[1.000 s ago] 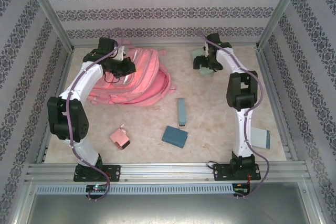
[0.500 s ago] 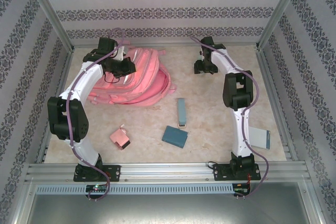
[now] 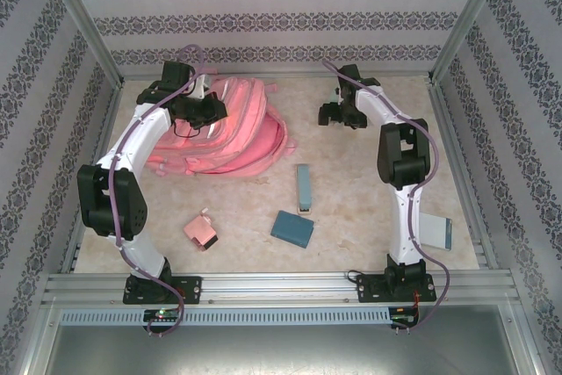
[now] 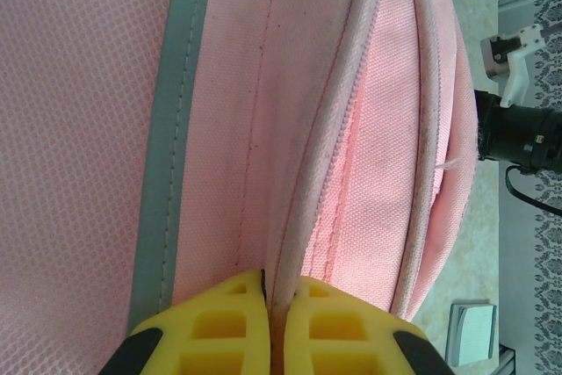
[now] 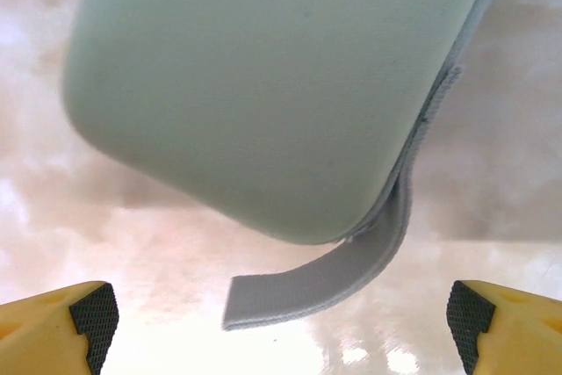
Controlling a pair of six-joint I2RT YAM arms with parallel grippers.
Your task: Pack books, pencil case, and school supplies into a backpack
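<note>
Lying ahead of the spread right pincer (image 5: 281,315) is the pencil case (image 5: 263,85).

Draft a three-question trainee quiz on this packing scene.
1. True or false: the left tool is shut on the backpack's seam.
2. What does the open right tool face? A) pencil case B) pink box C) teal block
3. Name the item lying nearest the right arm's base.
Key: 1 true; 2 A; 3 the white notebook.
</note>
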